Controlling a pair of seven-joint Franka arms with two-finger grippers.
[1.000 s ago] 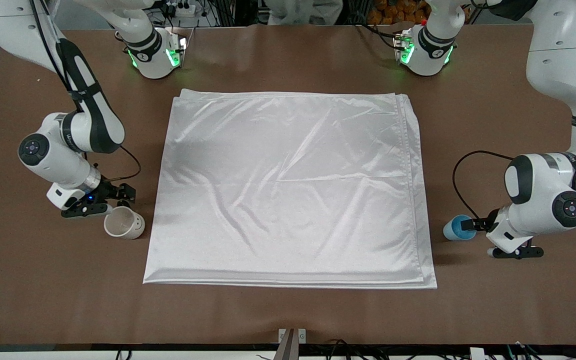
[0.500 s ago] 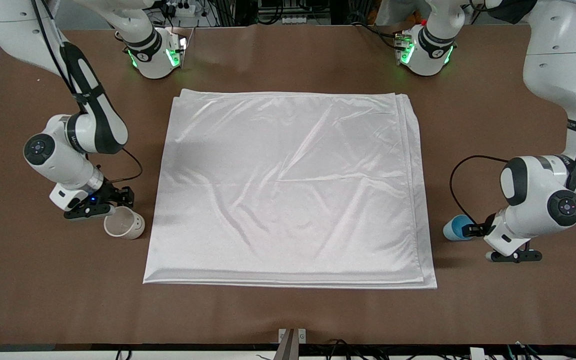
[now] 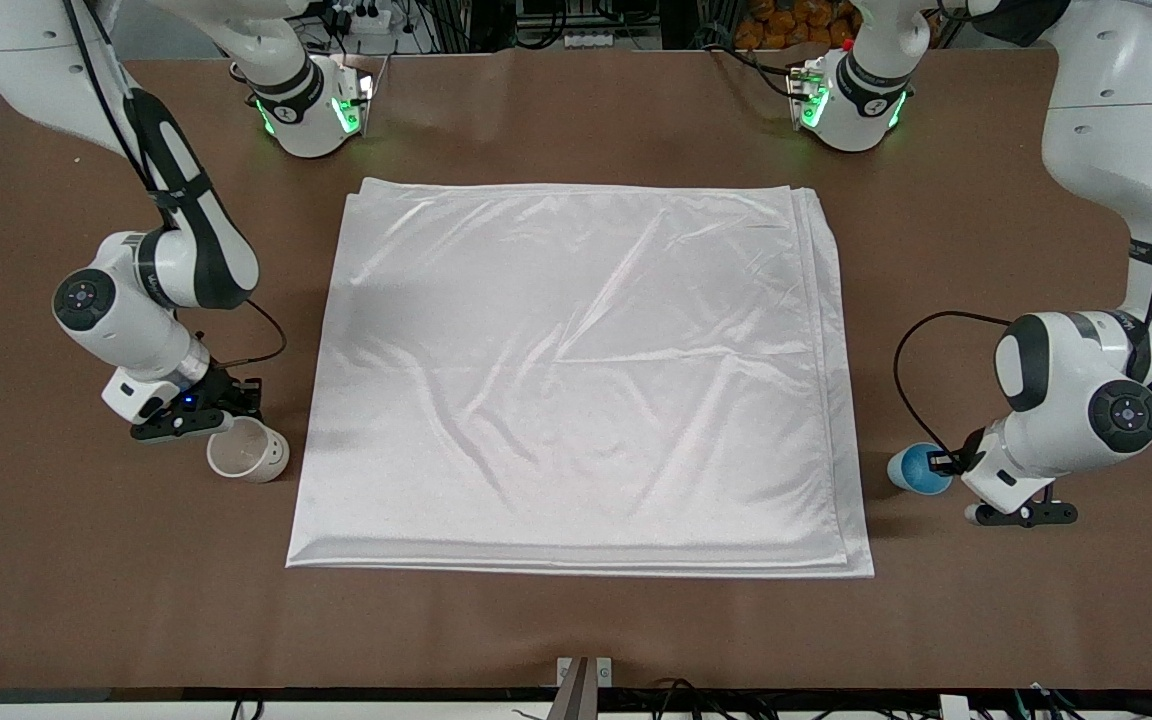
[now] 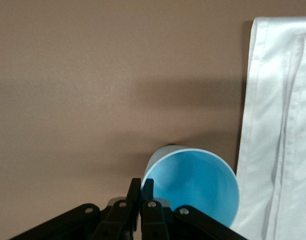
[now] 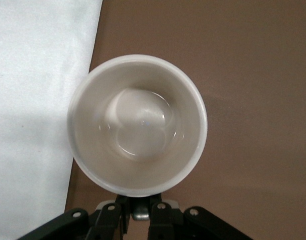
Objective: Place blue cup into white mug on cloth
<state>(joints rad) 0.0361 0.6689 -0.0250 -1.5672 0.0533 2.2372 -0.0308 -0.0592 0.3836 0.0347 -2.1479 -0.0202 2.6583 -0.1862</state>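
The blue cup (image 3: 916, 470) is off the cloth (image 3: 576, 370), at its edge toward the left arm's end, on or just over the brown table. My left gripper (image 3: 941, 462) is shut on its rim, one finger inside and one outside, as the left wrist view (image 4: 141, 182) shows with the cup (image 4: 192, 182). The white mug (image 3: 247, 451) sits upright beside the cloth's edge toward the right arm's end. My right gripper (image 3: 236, 412) is closing on the mug's rim, and the right wrist view looks into the mug (image 5: 138, 125).
The brown table (image 3: 576, 620) runs all round the cloth. Both arm bases (image 3: 311, 100) stand farther from the front camera than the cloth. A black cable (image 3: 911, 350) loops by the left wrist. The cloth's edge shows in both wrist views (image 4: 277, 125) (image 5: 38, 100).
The left gripper and the blue cup have shifted slightly toward the front camera. The right arm's wrist has shifted a little toward the cloth, and the mug has barely moved.
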